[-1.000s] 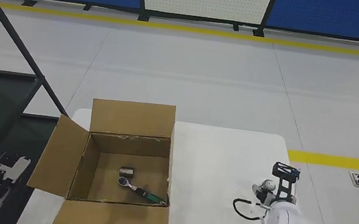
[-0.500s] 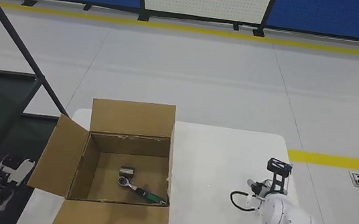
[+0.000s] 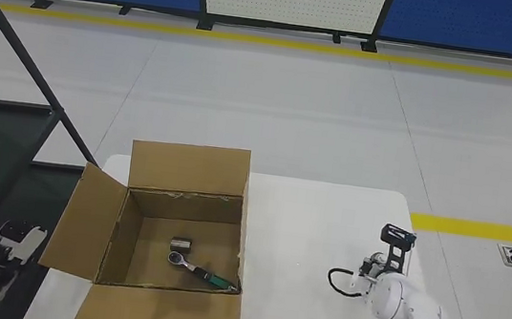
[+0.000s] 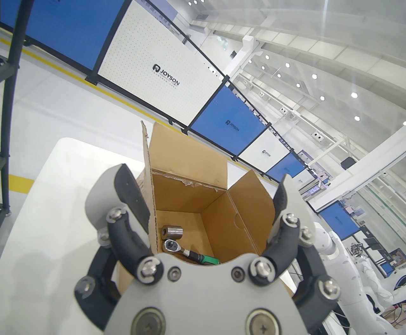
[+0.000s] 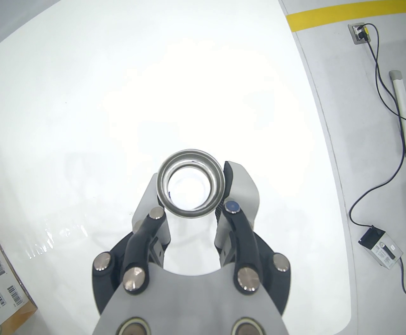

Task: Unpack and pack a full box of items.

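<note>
Currently right gripper (image 5: 192,179) clamped across steel ring (image 5: 190,154) by table's (image 3: 306,223) 3 o'clock edge, box (image 3: 188,166) at 9 o'clock, left gripper (image 4: 203,177) spread empty; ring likely rigid, weighty, slick, so pinch outer wall squarely.

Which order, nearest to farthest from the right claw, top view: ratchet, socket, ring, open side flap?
1. Ring, gripped in the right claw.
2. Ratchet, on the box floor, handle toward the claw.
3. Socket, just past the ratchet's head.
4. Flap, box's far side.
</note>
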Motion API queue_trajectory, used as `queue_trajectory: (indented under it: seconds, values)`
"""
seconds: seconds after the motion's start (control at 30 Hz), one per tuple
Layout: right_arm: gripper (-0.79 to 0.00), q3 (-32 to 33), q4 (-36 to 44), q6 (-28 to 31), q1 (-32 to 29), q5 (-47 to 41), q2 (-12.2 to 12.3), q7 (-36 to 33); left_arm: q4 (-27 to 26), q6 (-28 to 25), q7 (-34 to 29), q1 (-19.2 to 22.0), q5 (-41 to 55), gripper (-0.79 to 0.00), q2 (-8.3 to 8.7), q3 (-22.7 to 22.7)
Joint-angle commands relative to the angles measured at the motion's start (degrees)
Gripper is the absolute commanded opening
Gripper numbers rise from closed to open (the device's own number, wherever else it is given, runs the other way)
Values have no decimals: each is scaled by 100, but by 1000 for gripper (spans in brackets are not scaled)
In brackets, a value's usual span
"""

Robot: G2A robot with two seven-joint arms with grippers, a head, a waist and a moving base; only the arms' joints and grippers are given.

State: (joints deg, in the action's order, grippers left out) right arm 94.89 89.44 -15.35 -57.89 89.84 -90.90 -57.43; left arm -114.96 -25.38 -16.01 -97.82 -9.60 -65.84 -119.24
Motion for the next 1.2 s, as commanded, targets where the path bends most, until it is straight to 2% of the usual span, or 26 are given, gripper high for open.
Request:
queue_trajectory:
  seconds: [0.0,0.27,0.4,0.57,0.83,1.17]
  values:
    - [-785,-41,126,-15,-32,-34,0,30,8,3,-4,4,8,0,0,-5]
    - [-785,-665,1573,262,-310,100,-14,11,22,-16,-11,24,39,0,1,-28]
    - [-785,-1328,2345,452,-248,321,-43,-83,45,-25,14,45,77,0,-1,-26]
    - [-785,-2285,2756,885,150,400,-99,-224,83,-59,32,49,157,0,-5,-24]
    - [-785,-3714,2393,1260,1325,320,-296,-616,162,-101,38,39,280,0,-9,-76]
    - [-785,-4754,264,889,3093,-931,-793,-1191,267,-160,-18,45,483,0,-7,-167]
